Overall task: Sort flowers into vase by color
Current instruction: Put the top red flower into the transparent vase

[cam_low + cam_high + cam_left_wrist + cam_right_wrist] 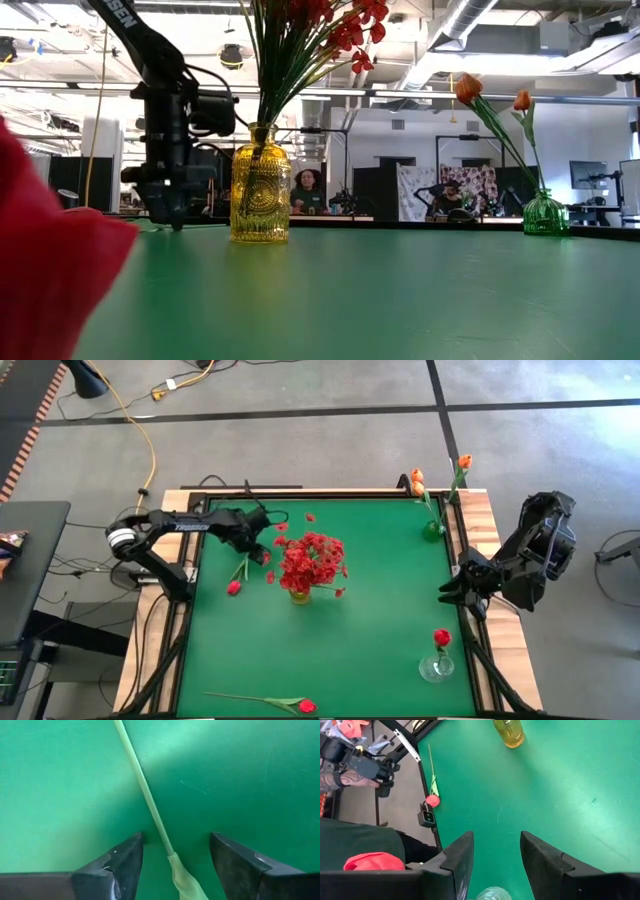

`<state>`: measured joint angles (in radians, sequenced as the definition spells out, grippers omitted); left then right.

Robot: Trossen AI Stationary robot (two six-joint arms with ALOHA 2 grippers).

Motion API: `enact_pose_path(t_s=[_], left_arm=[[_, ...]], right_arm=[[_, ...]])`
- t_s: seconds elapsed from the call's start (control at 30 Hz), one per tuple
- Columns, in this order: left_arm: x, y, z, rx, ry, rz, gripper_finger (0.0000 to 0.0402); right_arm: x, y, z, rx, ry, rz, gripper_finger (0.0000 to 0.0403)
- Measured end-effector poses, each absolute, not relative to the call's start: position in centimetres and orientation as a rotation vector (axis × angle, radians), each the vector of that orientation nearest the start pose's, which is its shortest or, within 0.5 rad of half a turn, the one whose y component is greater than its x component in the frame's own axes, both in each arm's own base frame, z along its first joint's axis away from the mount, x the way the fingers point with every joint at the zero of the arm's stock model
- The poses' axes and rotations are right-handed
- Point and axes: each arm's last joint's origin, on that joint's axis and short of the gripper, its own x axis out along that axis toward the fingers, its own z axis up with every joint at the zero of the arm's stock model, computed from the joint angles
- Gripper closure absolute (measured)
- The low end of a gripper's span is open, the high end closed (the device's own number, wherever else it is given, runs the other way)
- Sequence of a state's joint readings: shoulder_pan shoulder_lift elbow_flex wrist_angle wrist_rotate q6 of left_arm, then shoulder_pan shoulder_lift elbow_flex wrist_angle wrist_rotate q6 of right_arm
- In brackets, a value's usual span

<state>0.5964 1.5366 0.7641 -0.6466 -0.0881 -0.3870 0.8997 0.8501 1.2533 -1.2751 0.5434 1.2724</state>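
Green stem (150,805) lies between open left tool (175,865) fingers, seemingly untouched

Red blur (50,270), perhaps a flower, cut off

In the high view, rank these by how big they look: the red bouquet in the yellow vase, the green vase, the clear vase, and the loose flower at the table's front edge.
1. Red bouquet, the broadest mass.
2. Loose flower, long but thin.
3. Clear vase and green vase: the clear one looks slightly wider, but too close to rank firmly.
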Motion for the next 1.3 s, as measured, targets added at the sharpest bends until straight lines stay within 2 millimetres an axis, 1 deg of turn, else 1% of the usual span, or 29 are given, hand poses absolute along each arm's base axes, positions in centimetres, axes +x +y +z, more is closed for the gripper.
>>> enact_pose_path(t_s=[0.07,0.17,0.43,0.47,0.57,0.67,0.73,0.83,0.9,1.0,1.1,1.3], left_arm=[[20.0,13.6,14.3,-0.659,1.283,0.846,0.0208],[20.0,13.5,14.1,-0.655,1.277,0.846,0.0248],[19.8,14.0,14.1,-0.657,1.266,0.876,0.0382],[19.7,14.1,14.1,-0.658,1.266,0.877,0.0392],[19.5,14.6,14.3,-0.658,1.271,0.857,0.0396],[19.8,15.2,15.1,-0.653,1.260,0.831,0.0400],[20.1,15.7,16.6,-0.641,1.214,0.820,0.0400],[20.5,16.4,19.2,-0.616,1.130,0.810,0.0401],[20.9,17.0,21.7,-0.600,1.030,0.809,0.0401],[20.9,17.8,26.0,-0.583,0.872,0.787,0.0401],[20.9,18.6,30.7,-0.540,0.702,0.761,0.0401],[19.9,19.5,40.7,-0.388,0.382,0.746,0.0401]], right_arm=[[7.8,7.5,38.2,0.636,0.729,-0.123,0.0216],[7.8,7.5,38.2,0.635,0.730,-0.123,0.0216],[7.9,7.5,38.2,0.640,0.728,-0.122,0.0216],[7.9,7.5,38.2,0.640,0.728,-0.122,0.0216],[7.9,7.5,38.2,0.640,0.728,-0.122,0.0217],[7.9,7.5,38.2,0.640,0.728,-0.122,0.0217],[7.8,7.5,38.2,0.636,0.729,-0.121,0.0217],[7.8,7.5,38.2,0.582,0.729,-0.101,0.0217],[7.9,7.4,38.3,0.528,0.722,-0.088,0.0217],[7.9,7.3,38.3,0.424,0.677,-0.093,0.0217],[8.1,7.0,38.4,0.278,0.613,-0.122,0.0217],[8.8,6.0,38.9,-0.132,0.501,-0.228,0.0217]])
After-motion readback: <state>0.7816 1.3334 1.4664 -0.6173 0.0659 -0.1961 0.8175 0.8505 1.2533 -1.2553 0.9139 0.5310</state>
